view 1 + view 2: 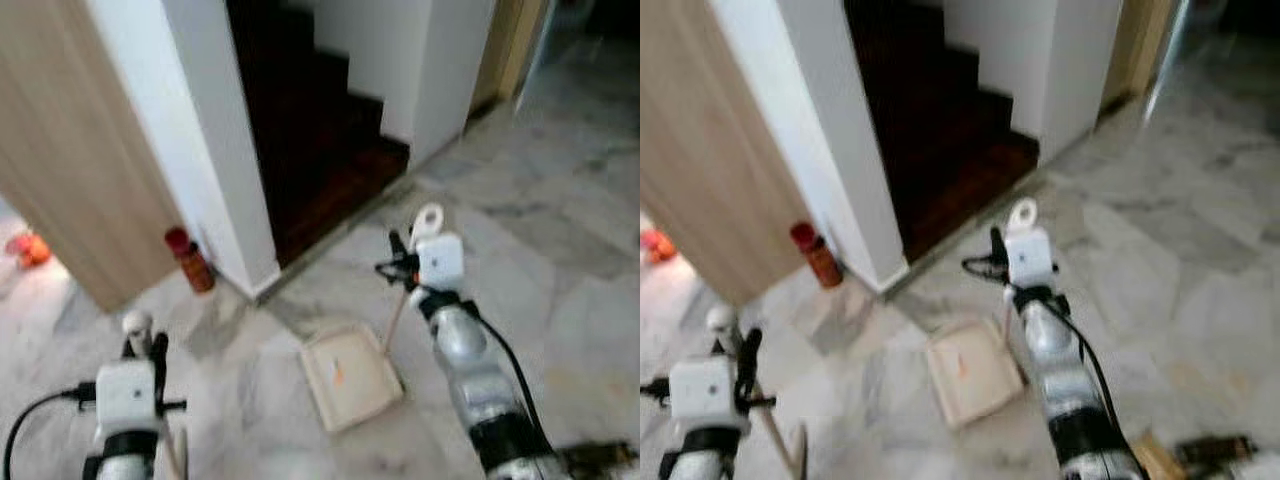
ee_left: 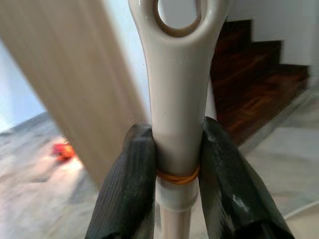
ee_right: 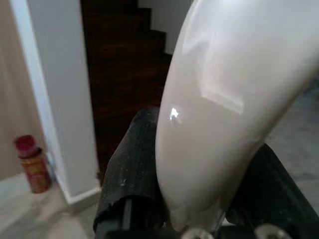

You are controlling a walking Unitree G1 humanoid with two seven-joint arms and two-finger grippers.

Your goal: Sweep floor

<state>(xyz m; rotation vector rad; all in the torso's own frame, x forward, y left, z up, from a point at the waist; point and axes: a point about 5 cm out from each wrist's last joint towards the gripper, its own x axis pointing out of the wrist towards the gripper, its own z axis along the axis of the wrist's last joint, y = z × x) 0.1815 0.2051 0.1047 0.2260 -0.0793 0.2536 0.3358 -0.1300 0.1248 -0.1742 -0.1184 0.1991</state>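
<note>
Both grippers clamped on handles.
Right gripper (image 1: 405,268) pinches the dustpan handle (image 3: 219,114); dustpan (image 1: 348,374) lies below it. Left gripper (image 2: 174,169) pinches the broom handle (image 2: 175,99).

Dustpan (image 1: 347,375) flat on marble floor (image 1: 560,300), its handle (image 1: 427,222) up in right gripper (image 1: 402,268), fingers clamped on it. Left gripper (image 1: 145,350) at bottom-left edge grips a 2nd handle (image 1: 136,323). Red can (image 1: 189,260) by white wall corner (image 1: 225,180); dark stairs (image 1: 320,130) beyond.

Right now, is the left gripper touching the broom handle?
Touching. The left wrist view shows both fingers of the left gripper pressed against the broom handle.
</note>
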